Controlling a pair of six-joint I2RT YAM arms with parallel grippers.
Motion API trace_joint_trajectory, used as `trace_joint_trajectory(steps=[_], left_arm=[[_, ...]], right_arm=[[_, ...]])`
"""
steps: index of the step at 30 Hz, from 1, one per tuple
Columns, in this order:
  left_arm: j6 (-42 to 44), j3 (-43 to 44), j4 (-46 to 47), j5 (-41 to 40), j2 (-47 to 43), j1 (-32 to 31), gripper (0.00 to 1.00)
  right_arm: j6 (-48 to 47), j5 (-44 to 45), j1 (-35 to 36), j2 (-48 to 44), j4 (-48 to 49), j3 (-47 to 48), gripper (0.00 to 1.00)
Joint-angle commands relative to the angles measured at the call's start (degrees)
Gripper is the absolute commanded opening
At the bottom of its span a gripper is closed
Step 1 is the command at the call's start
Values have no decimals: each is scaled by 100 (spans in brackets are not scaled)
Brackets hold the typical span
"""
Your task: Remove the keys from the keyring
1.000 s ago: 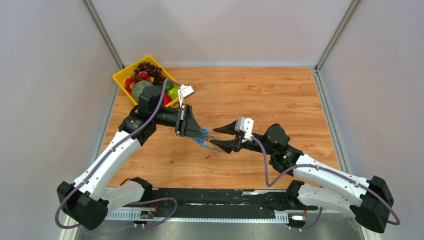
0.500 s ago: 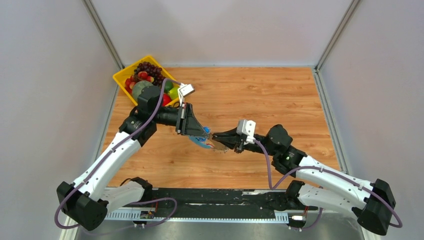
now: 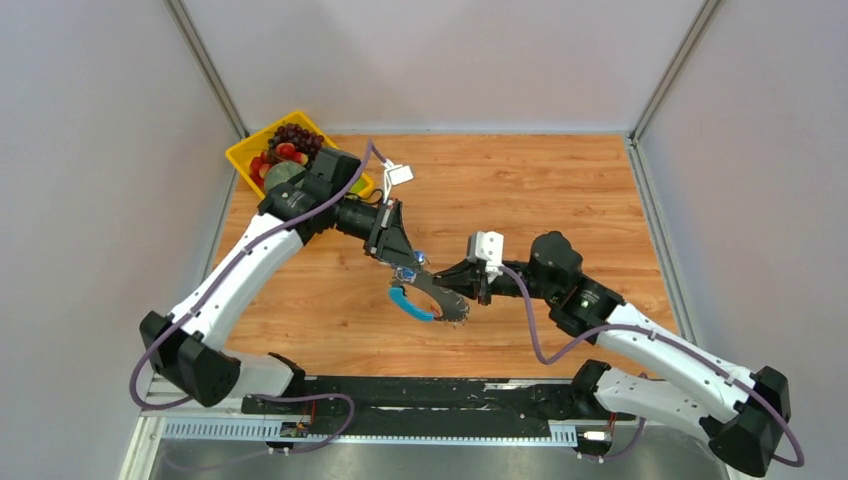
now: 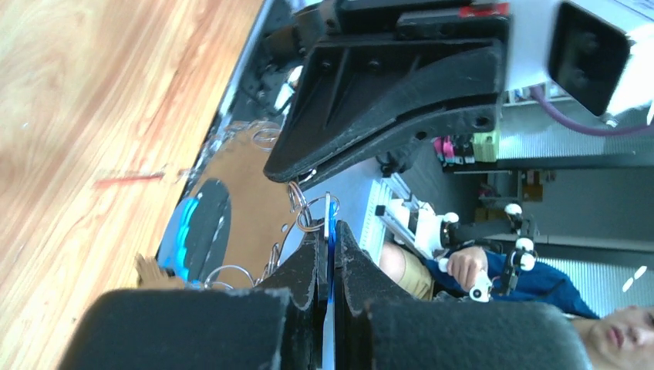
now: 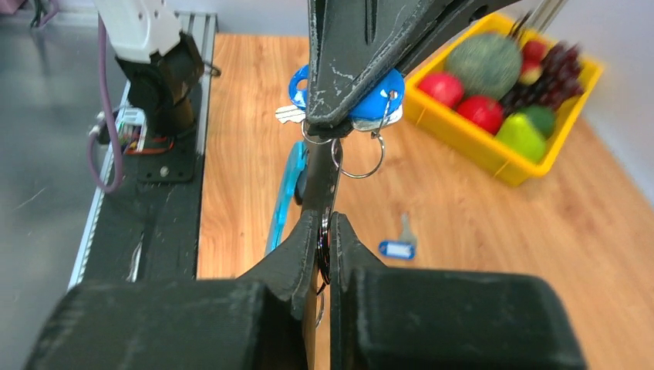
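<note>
Right claw (image 3: 446, 289) tight on the keyring (image 3: 408, 305)

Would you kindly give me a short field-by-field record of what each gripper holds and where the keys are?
left gripper: shut on blue-headed key
right gripper: shut on keyring
keyring: strung between both grippers, light-blue band hanging down
loose key: blue tag, lying on table
yellow basket: fruit inside, far left corner of table

Holds a blue-headed key (image 4: 329, 212) pinched in the left gripper (image 4: 330, 231), small rings (image 4: 302, 208) just under the right gripper (image 4: 291, 169), keyring (image 4: 187, 231) hanging alongside.
</note>
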Motion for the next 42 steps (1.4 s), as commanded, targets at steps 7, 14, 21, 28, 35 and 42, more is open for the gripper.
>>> trace_joint_trajectory(steps=[7, 14, 21, 28, 35, 42], left_arm=[[1987, 1403, -1803, -2879, 748, -764, 0], [3046, 1456, -1322, -5325, 523, -1304, 0], [3868, -200, 948, -5669, -871, -1338, 0], [3722, -1051, 1979, -4586, -1236, -1339, 0], [2932, -2356, 3550, -3369, -1918, -1339, 0], [2465, -2841, 4250, -3264, -2497, -1339, 0]], right_arm=[[1106, -3496, -1241, 1787, -944, 788, 0], [1166, -4101, -1258, 2351, -933, 1182, 0], [1133, -4357, -1249, 2288, -944, 1190, 0], [993, -4242, -1259, 2127, -920, 1256, 0], [828, -3849, -1257, 1778, -865, 1254, 1], [906, -2792, -1259, 1444, -873, 1103, 47]])
